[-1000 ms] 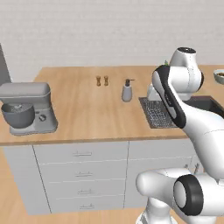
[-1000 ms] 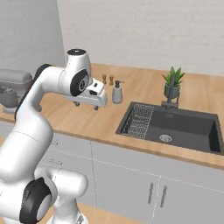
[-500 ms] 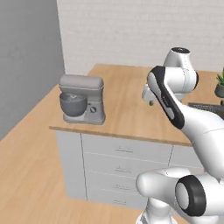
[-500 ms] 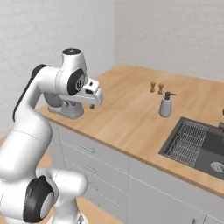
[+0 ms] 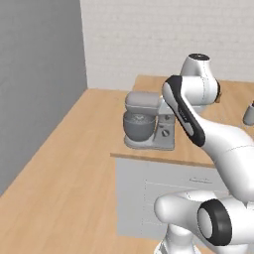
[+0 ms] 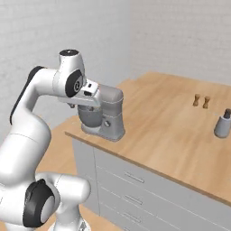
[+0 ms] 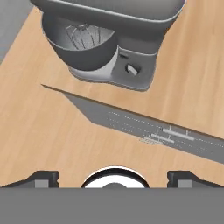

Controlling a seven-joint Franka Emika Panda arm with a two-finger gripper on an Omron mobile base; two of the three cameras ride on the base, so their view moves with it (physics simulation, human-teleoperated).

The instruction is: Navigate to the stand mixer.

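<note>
The arm covers the rear of the mixer (image 5: 144, 126) in the left base view, and the gripper (image 6: 72, 105) sits half behind the hand, its jaws impossible to judge. Ahead of the gripper, the mixer's head runs off the hand view's top edge.

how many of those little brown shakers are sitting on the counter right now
2. The two small brown shakers stand side by side, apart, toward the back of the wooden counter, well right of the stand mixer. The arm may hide others.
</note>
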